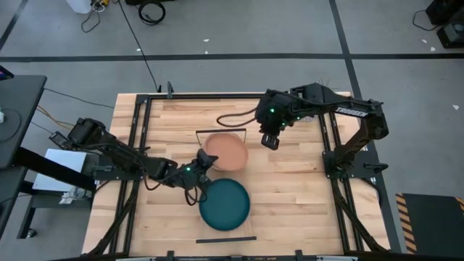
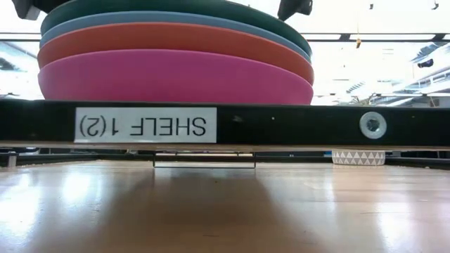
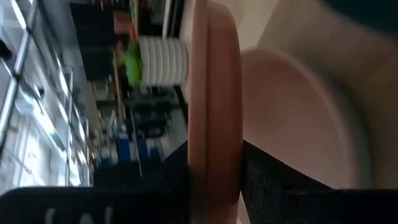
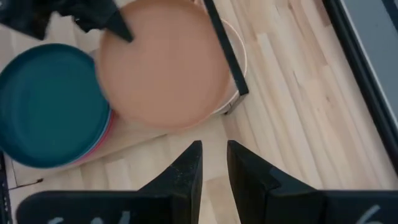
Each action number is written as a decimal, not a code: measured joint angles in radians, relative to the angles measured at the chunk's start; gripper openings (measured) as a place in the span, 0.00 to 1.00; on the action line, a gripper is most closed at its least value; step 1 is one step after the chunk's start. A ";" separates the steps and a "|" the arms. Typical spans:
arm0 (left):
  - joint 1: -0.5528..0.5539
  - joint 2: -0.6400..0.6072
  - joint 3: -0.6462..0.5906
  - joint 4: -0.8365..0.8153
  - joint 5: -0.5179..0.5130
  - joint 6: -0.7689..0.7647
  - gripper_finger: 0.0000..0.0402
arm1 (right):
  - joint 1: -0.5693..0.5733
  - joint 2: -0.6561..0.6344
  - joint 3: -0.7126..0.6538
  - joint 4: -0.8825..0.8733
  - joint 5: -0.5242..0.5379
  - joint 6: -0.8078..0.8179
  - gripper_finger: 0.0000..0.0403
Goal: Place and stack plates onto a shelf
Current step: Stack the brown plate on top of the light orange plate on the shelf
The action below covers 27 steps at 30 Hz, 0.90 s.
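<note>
A: High view first. What's on the table?
B: Left gripper (image 1: 205, 164) sits at the near-left rim of the peach plate (image 1: 226, 151), fingers closed on that rim. The dark teal plate (image 1: 224, 204) tops a stack just beside it, on the shelf (image 1: 226, 238); only the shelf's black end bars show. Right gripper (image 1: 270, 139) hangs just past the peach plate's right side, holding nothing. White lettering on the right arm's link, too small to read for sure.
A: Low view?
B: Black shelf bar (image 2: 295, 125) across the frame w/ a white label, upside down: "SHELF 1(2)". On it a stack, bottom up: magenta plate (image 2: 176, 77), orange plate (image 2: 176, 41), a grey-blue plate (image 2: 140, 19), teal plate (image 2: 211, 7) on top. Small white patterned pot (image 2: 358, 157) far back on the tabletop. Only the right gripper's fingertips show here.
A: Left wrist?
B: Peach plate rim (image 3: 214, 106) edge-on between the two dark fingers (image 3: 267, 174), pinched, rim touching both. White ribbed pot w/ green plant (image 3: 158, 61) beyond. Writing on the gripper body unreadable.
A: Right wrist?
B: Fingers (image 4: 186, 171) narrowly apart, a slim gap, nothing in it, bare tabletop (image 4: 298, 99) under them. Ahead: peach plate (image 4: 161, 62) right by a black shelf bar (image 4: 225, 50), a second plate's pale rim peeking out beneath it, teal plate (image 4: 53, 102) beside, pink edge under that. Left gripper (image 4: 93, 15) at the peach plate's far rim.
</note>
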 joint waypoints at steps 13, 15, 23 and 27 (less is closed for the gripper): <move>0.068 0.000 0.000 -0.077 -0.032 -0.184 0.29 | 0.087 0.003 0.000 -0.010 0.054 0.027 0.20; 0.078 0.000 0.000 -0.089 -0.031 -0.221 0.29 | 0.098 0.003 0.000 -0.020 0.064 0.028 0.20; 0.075 0.000 0.000 -0.105 0.073 -0.274 0.31 | 0.131 0.004 0.000 -0.024 0.088 0.043 0.20; 0.066 -0.007 0.000 -0.108 0.094 -0.321 0.41 | 0.133 0.004 0.000 -0.020 0.088 0.055 0.20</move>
